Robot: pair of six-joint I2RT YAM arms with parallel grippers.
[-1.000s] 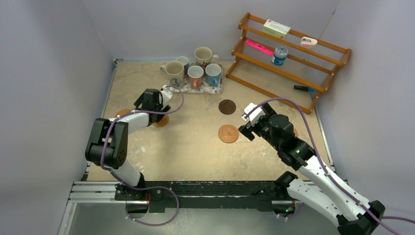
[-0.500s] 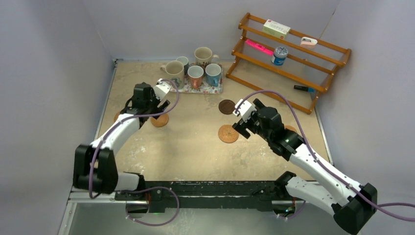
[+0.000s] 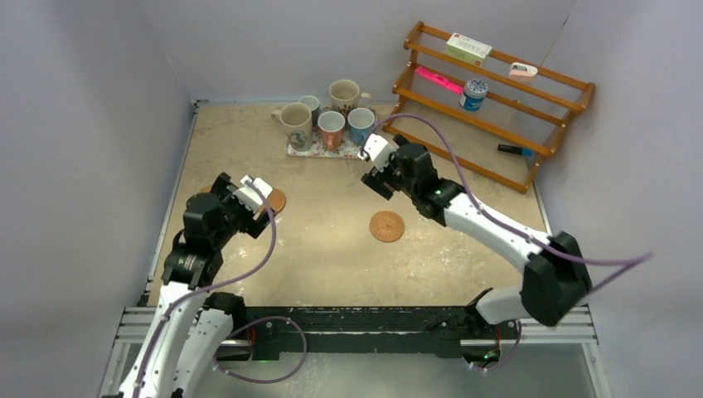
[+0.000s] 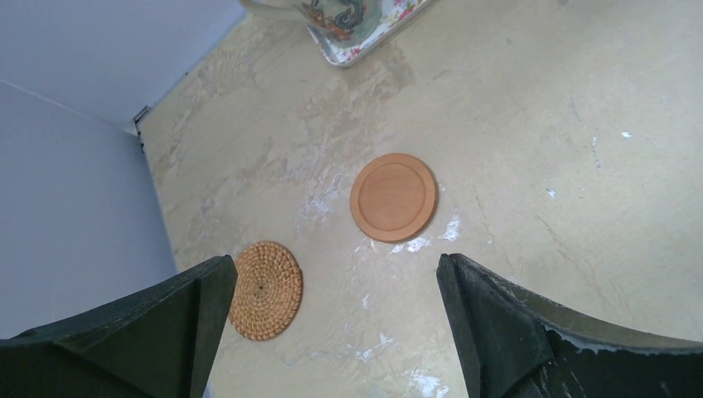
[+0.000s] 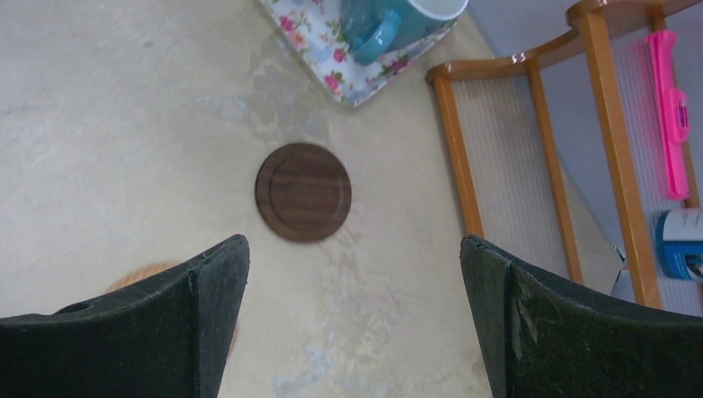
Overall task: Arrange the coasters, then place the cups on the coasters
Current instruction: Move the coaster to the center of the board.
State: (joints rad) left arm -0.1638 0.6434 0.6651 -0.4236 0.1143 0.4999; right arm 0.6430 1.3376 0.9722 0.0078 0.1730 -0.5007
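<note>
Several cups (image 3: 331,128) stand together on a floral tray (image 3: 300,152) at the back. A woven coaster (image 3: 387,225) lies mid-table. My left gripper (image 3: 259,203) hovers open over the left side; its wrist view shows a smooth orange coaster (image 4: 394,196) and a woven coaster (image 4: 265,289) flat on the table beyond the open gripper (image 4: 333,261). My right gripper (image 3: 375,176) is open near the tray's right end, hiding the dark brown coaster from the top view. That dark coaster (image 5: 303,191) lies just ahead of the empty right gripper (image 5: 353,240), below a light blue cup (image 5: 398,21).
A wooden rack (image 3: 489,124) stands at the back right, holding a blue-and-white tin (image 3: 473,94), a pink item (image 3: 439,80) and small boxes. Grey walls close in the left, back and right sides. The tray corner (image 5: 319,37) is close to the dark coaster.
The left arm rose and turned, its gripper still by the orange coaster. The right arm swung left and back toward the tray, now covering the dark coaster. Both grippers stayed open.
</note>
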